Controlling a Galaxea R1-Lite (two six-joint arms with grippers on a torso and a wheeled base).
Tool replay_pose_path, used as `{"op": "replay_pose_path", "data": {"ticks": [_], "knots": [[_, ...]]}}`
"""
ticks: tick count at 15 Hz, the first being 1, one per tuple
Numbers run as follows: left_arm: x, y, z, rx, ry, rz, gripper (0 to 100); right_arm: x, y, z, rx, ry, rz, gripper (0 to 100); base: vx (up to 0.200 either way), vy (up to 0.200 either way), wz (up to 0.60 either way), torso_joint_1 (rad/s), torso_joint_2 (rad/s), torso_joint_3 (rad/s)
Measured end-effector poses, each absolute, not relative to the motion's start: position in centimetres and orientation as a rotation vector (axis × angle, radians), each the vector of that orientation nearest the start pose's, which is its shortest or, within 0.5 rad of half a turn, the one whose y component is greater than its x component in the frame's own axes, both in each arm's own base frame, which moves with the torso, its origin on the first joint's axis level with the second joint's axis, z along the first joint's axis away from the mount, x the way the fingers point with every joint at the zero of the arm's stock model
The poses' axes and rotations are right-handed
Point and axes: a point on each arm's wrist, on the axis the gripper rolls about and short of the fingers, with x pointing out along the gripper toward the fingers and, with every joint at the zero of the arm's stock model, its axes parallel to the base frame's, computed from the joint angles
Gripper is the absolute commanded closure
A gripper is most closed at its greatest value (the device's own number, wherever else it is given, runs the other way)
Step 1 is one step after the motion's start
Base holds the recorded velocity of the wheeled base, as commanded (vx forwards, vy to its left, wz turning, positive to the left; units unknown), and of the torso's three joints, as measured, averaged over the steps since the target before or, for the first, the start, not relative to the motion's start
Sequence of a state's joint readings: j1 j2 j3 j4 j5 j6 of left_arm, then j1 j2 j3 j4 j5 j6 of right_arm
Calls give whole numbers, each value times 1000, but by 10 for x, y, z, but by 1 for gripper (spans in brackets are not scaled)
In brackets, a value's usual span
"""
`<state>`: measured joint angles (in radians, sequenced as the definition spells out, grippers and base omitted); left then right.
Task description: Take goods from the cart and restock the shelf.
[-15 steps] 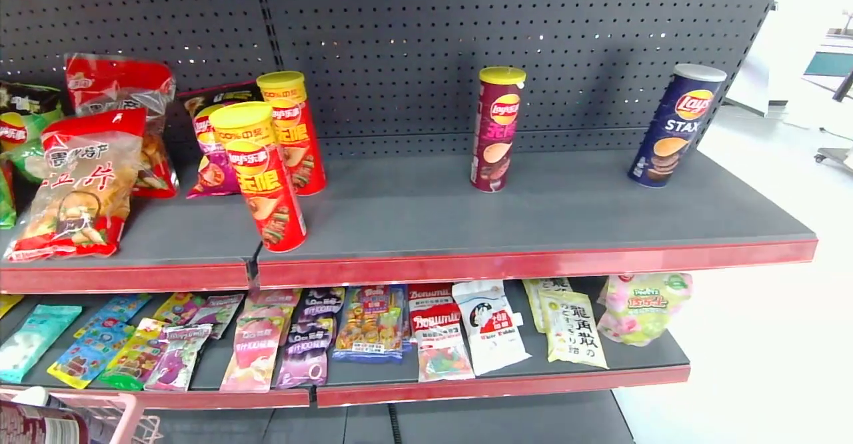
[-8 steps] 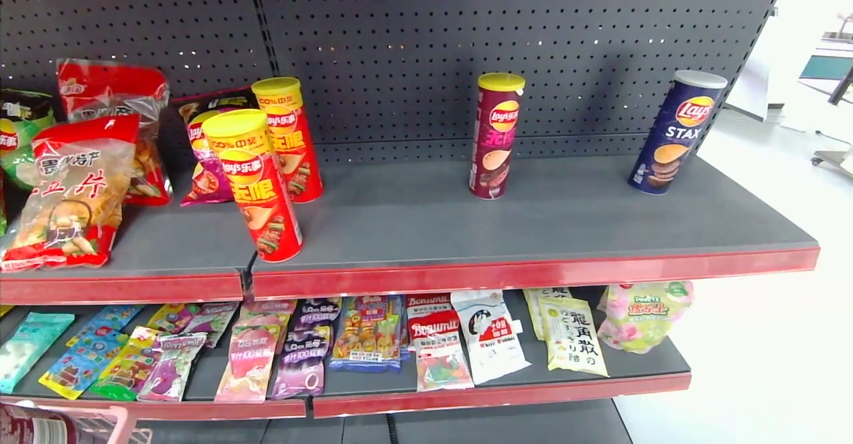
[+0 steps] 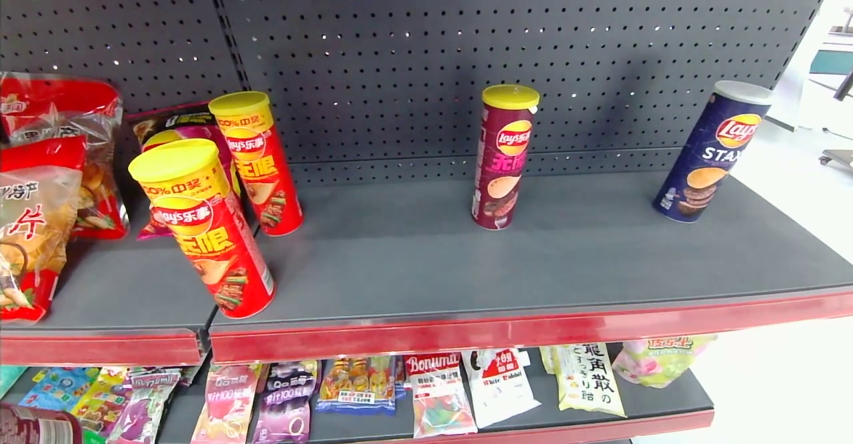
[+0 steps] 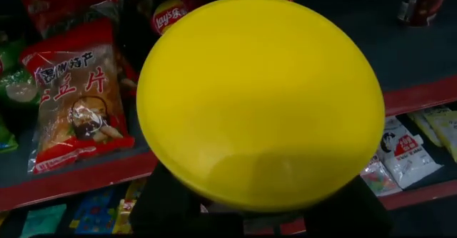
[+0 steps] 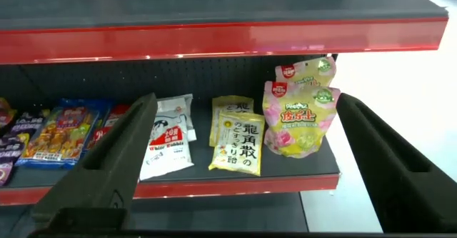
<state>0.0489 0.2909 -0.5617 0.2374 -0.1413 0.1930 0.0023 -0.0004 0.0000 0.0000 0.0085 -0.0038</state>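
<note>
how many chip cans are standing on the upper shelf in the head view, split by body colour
red cans: 2
maroon can: 1
navy can: 1
total: 4

Head view: high, facing forward and down onto upper shelf [image 3: 466, 277]; pegboard back [image 3: 400, 51] straight ahead, lower shelf [image 3: 673, 401] at bottom edge. Left wrist view: in front of upper shelf, facing it, yellow lid [image 4: 260, 102] very close to lens. Right wrist view: low, near, facing lower shelf. Shared: head and left wrist, red snack bag [image 3: 33, 231]; head and right wrist, white bag [image 3: 500, 384], yellow packet [image 3: 590, 377].
</note>
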Motion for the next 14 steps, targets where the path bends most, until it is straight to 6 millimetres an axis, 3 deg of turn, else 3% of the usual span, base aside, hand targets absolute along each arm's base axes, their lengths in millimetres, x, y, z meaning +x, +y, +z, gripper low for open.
{"op": "replay_pose_path", "data": {"ticks": [8, 9, 11, 14], "knots": [[-42, -6, 197, 87, -48, -123, 100, -24, 0, 82, -11, -17, 20, 0, 0, 0, 0, 0, 0, 0], [-43, -6, 197, 64, -50, -136, 100, -25, 0, 94, 3, -40, 24, 0, 0, 0, 0, 0, 0, 0], [-42, -6, 196, 27, -44, -145, 100, -25, 1, 138, 41, -84, 46, 0, 0, 0, 0, 0, 0, 0], [-39, -6, 195, 8, -27, -134, 100, 2, 3, 191, -15, -25, 132, 0, 0, 0, 0, 0, 0, 0]]}}
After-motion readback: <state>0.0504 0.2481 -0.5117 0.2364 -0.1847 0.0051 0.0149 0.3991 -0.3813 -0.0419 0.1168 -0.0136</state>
